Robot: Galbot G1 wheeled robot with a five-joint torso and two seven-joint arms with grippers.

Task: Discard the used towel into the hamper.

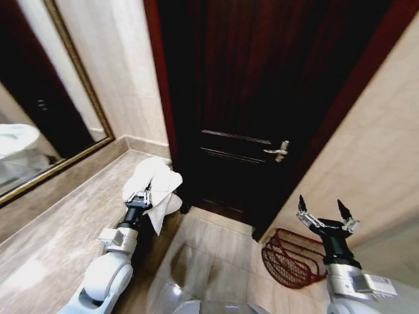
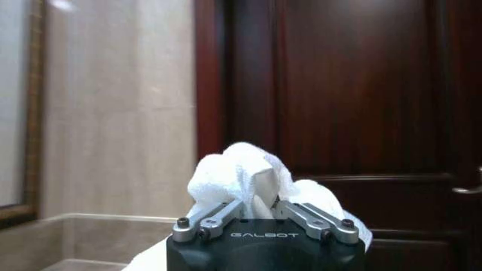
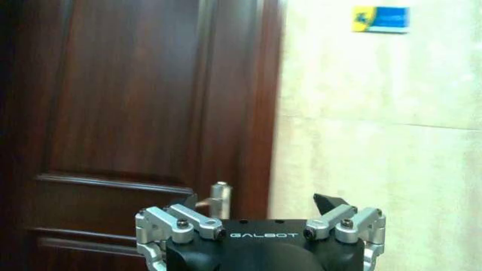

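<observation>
Two left gripper [image 1: 143,196] fingers clamp the towel [image 1: 157,186]; right gripper [image 1: 325,214] spread wide.

I count one white towel [image 1: 156,186], one wire hamper [image 1: 291,258], one dark wooden door [image 1: 262,91] with one lever handle [image 1: 278,151], and my two grippers.

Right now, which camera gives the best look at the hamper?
The head view: the hamper sits on the floor against the wall, near the open right gripper. The wrist views face the door and wall instead.
</observation>
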